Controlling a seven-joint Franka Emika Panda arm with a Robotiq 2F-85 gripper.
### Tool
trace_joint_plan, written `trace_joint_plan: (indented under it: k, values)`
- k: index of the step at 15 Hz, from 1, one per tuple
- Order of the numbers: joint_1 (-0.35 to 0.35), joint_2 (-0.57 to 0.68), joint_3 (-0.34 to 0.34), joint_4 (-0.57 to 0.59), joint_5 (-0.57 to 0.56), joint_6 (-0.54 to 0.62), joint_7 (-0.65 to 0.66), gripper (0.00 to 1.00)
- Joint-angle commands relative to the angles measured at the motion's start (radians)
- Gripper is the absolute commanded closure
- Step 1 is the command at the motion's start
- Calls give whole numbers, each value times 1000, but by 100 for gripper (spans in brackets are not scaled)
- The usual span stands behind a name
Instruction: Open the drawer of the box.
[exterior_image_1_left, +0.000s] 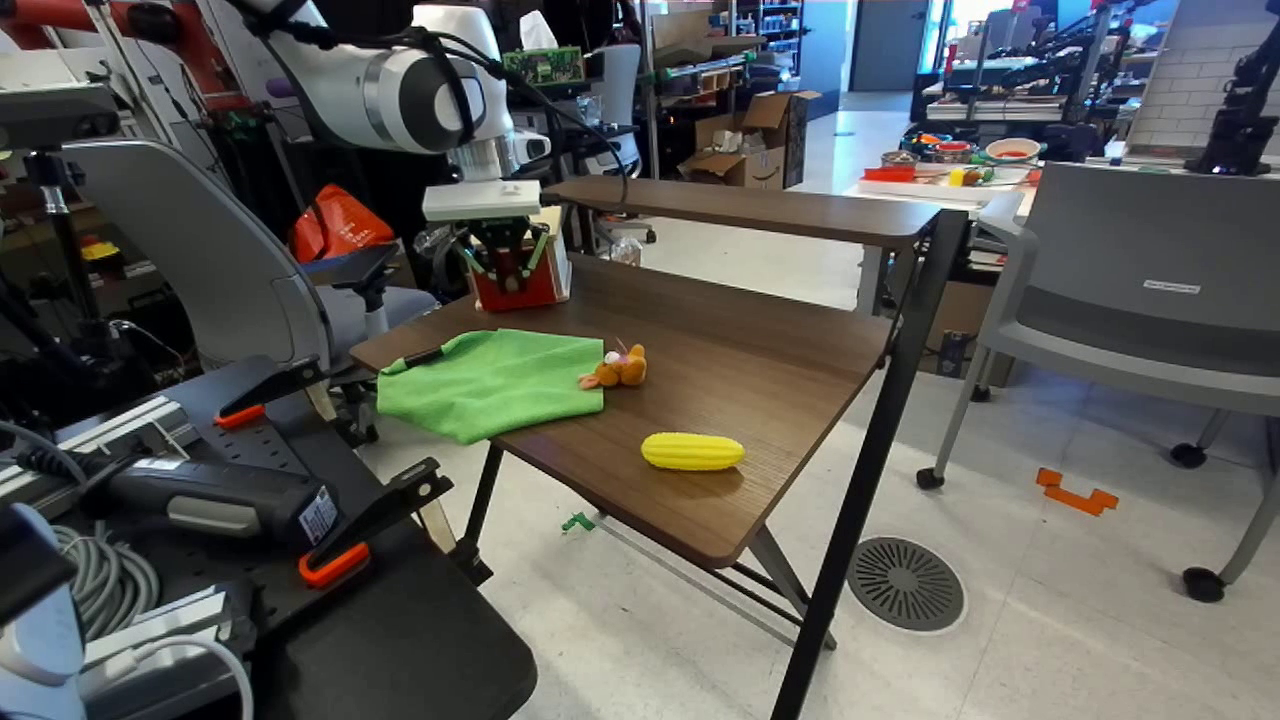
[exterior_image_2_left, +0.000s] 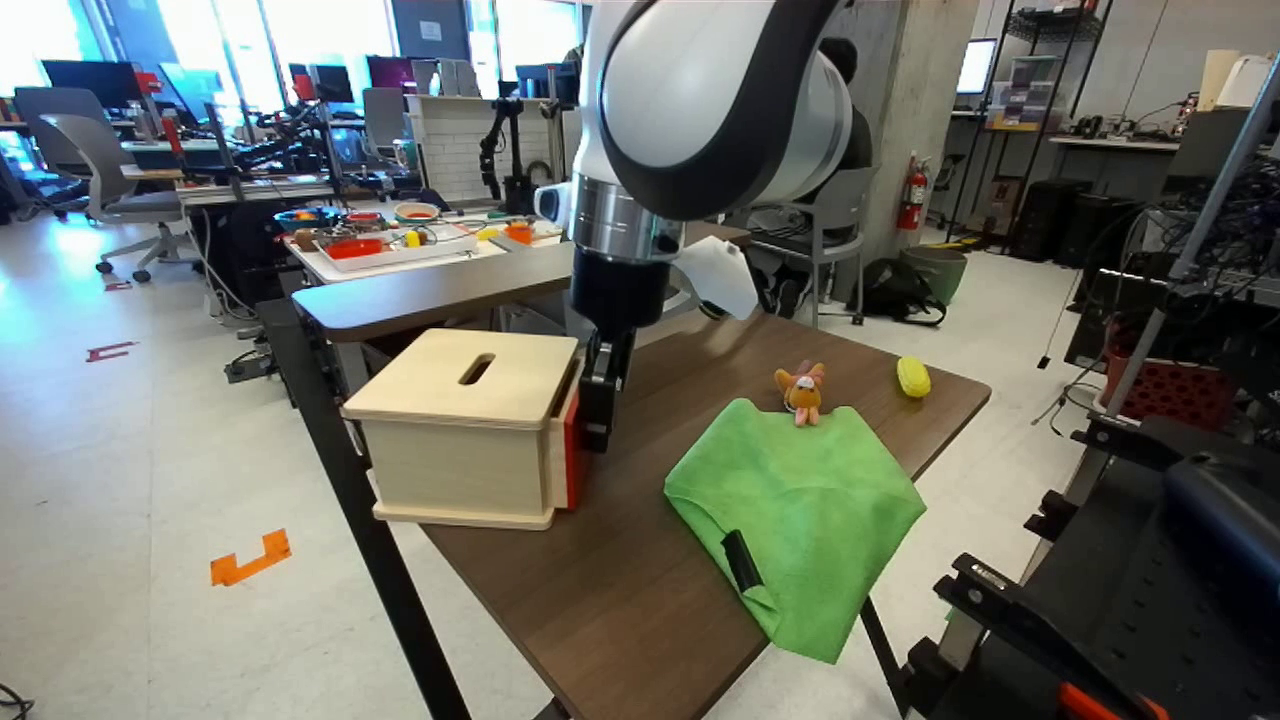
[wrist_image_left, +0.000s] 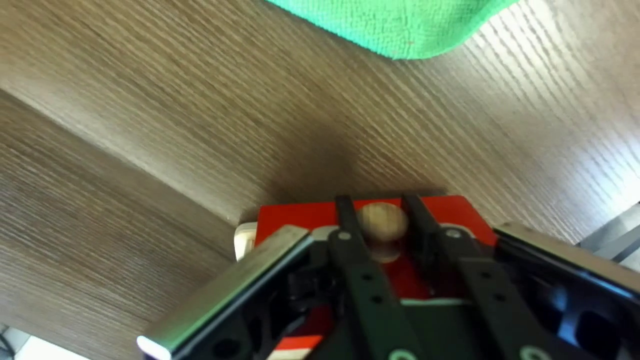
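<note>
In the wrist view, the gripper (wrist_image_left: 378, 212), clamped on a blurred round knob (wrist_image_left: 383, 221), partly hides the red-fronted drawer (wrist_image_left: 299, 212). The drawer juts slightly from the box (exterior_image_2_left: 455, 465) on the table (exterior_image_2_left: 620, 590), its face just beside the gripper.

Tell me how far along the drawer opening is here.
Looks done: the tool is positioned at the red drawer of the box. In hand: in the wrist view, its fingers flank the pale knob and appear closed on it. Remaining: pulling the drawer out; in an exterior view only a narrow pale strip shows behind its red face, so it seems at most slightly open.
</note>
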Motion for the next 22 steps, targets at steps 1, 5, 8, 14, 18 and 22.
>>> trace_joint_plan:
  k: [1, 5, 8, 14, 18, 22]
  values:
    - [-41, -45, -3, -56, -3, 1, -13, 93]
    - [-59, -84, -13, -111, -4, 7, -5, 93]
    - [-80, -119, -12, -158, 1, 12, -10, 93]
    - [-107, -141, -6, -199, 8, -8, -38, 48]
    - [-132, -137, 2, -196, 21, -22, -49, 25]
    - [-153, -141, 9, -197, 28, -34, -53, 1]
